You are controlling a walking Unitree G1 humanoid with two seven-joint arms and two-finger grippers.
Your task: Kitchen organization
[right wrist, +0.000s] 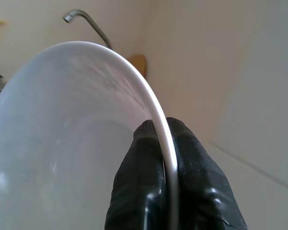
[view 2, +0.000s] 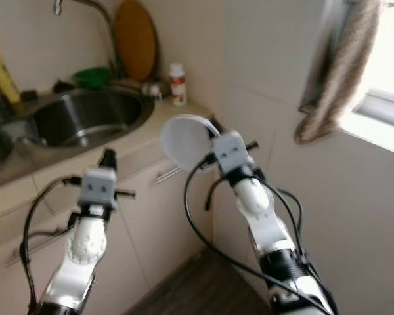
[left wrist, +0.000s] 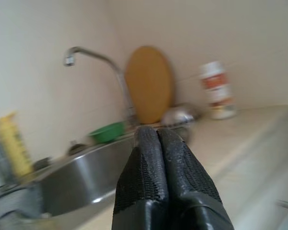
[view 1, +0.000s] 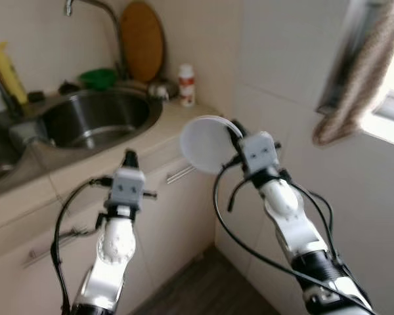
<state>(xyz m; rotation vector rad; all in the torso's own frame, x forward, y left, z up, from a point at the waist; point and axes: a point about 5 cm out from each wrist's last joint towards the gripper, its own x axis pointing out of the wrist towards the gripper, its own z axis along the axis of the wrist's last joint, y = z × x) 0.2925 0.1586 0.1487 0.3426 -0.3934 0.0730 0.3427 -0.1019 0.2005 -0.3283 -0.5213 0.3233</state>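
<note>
Right gripper fingers pinch the white bowl rim near the tabletop corner. Left gripper fingers closed, empty. Keep bowl steady; approach sink slowly.

Steel sink sunk into the beige tabletop, with a curved faucet rising behind its back rim. Round wooden board leaning on the wall at the tabletop's back edge, green bowl just beside the faucet base. White bottle with red label near the tabletop's far corner. Yellow bottle past the sink's other side. Towel hanging by the window. Cabinet fronts under the tabletop edge.
</note>
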